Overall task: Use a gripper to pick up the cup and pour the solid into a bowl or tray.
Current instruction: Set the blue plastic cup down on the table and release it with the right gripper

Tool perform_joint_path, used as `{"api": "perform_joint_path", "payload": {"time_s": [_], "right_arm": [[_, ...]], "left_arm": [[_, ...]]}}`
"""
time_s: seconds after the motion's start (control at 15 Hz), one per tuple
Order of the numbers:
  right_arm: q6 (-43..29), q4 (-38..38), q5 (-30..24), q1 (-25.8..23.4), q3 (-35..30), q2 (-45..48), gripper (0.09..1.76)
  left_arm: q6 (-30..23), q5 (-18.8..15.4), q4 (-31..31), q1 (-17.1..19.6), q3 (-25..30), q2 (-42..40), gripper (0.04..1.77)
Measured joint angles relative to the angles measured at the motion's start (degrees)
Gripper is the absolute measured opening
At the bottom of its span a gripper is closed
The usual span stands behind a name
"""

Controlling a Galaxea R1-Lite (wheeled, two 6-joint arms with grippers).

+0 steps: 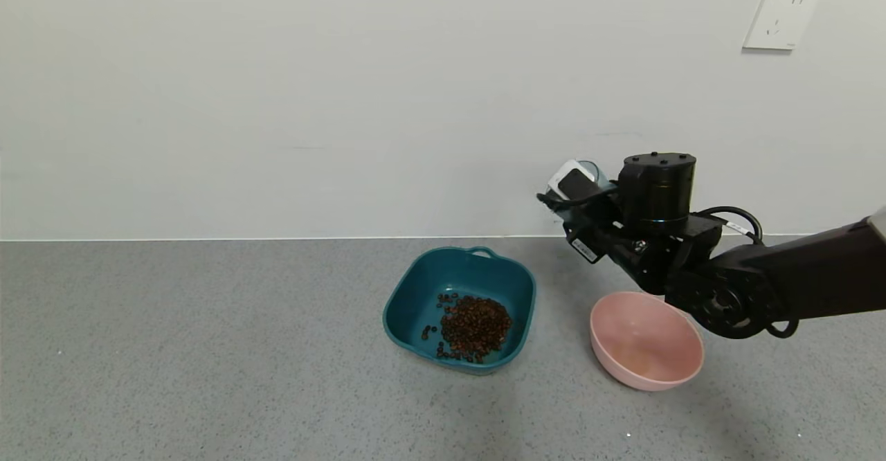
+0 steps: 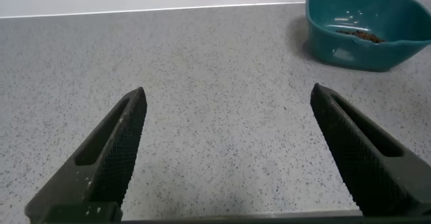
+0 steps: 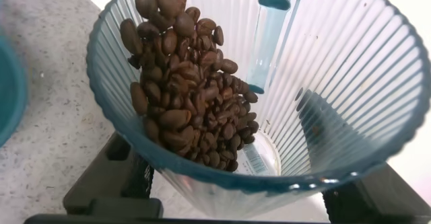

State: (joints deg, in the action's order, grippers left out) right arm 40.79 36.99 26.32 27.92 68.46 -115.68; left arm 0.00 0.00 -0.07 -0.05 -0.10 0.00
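Observation:
My right gripper (image 1: 578, 198) is shut on the ribbed blue-grey cup (image 1: 593, 172), held in the air above and to the right of the teal basin (image 1: 415, 277). In the right wrist view the cup (image 3: 330, 83) is tilted, with coffee beans (image 3: 188, 83) heaped against one wall up to the rim; the gripper (image 3: 249, 194) clasps it from both sides. A pile of beans (image 1: 474, 326) lies in the basin. My left gripper (image 2: 227, 93) is open and empty, high over the table, with the basin (image 2: 350, 49) far off; it is out of the head view.
A round pink bowl (image 1: 647, 340) sits empty under the right arm, to the right of the basin. The grey speckled table (image 1: 208, 350) runs back to a white wall. An edge of the basin (image 3: 7, 89) shows beside the cup.

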Motion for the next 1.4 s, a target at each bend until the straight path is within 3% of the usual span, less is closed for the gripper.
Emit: {"api": "perform_joint_path", "payload": {"time_s": [0.33,0.67,1.07,1.4], "right_arm": [[-21.6,-4.5,-0.5,-1.9,-1.7,1.4,1.36],[-36.7,-4.5,-3.9,-6.0,-4.3,4.5,1.36],[-42.5,-2.1,-8.4,-9.9,-10.4,9.2,1.36],[-42.7,2.6,-10.9,-13.0,-12.8,10.4,1.36]], "left_arm": [[0.0,0.0,0.0,0.0,0.0,0.0,1.75],[0.0,0.0,0.0,0.0,0.0,0.0,1.75],[0.0,0.0,0.0,0.0,0.0,0.0,1.75],[0.0,0.0,0.0,0.0,0.0,0.0,1.75]]}}
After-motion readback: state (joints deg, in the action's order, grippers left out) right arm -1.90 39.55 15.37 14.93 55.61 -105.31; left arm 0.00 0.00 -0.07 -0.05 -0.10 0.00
